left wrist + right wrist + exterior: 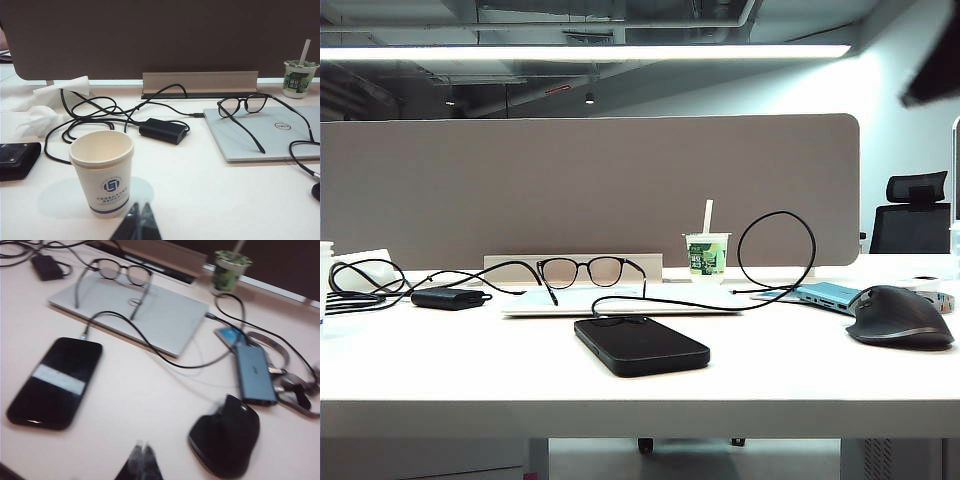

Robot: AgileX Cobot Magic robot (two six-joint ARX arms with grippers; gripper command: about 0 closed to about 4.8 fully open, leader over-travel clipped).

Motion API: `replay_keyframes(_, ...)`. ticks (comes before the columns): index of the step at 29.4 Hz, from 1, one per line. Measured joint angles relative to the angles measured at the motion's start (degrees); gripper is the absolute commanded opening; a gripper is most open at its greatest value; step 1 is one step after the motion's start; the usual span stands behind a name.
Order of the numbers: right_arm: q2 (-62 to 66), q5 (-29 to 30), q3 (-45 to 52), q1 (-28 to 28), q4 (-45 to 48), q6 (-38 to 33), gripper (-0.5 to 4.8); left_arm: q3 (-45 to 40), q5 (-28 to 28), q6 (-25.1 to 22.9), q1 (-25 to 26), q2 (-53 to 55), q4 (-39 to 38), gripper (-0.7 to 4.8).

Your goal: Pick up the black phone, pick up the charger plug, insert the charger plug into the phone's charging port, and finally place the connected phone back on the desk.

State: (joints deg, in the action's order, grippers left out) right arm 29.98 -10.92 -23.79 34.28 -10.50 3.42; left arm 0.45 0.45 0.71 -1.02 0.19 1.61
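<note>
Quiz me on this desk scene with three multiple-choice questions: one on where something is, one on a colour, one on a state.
1. The glasses rest on:
A. the closed laptop
B. the mouse
C. the paper cup

2. The phone is:
A. white
B. black
C. silver

3. The charger plug is:
A. held by an end effector
B. inside the cup
C. in the phone's charging port

Answers:
1. A, their arms sit on the laptop's lid.
2. B, a dark slab on the desk.
3. C; left end effector and right end effector are both shut, holding nothing.
</note>
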Motion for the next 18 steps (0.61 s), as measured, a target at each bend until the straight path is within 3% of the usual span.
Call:
replay_keyframes(6,-7.72,3.76,6.16,-9.75,1.2,0.0,-0.05,0.0,0.02,0.0,0.0,0.0,-0.04,-0.06)
replay_keyframes(10,-12.63,7.41,9.53,-19.1,1.27,0.02,-0.05,0.0,0.02,0.0,0.0,0.0,-0.09,-0.06)
replay_keyframes(18,-25.68,8.57,16.04,-29.11,5.88,-0.04,-0.05,0.0,0.02,0.0,0.0,0.0,-0.11,-0.06)
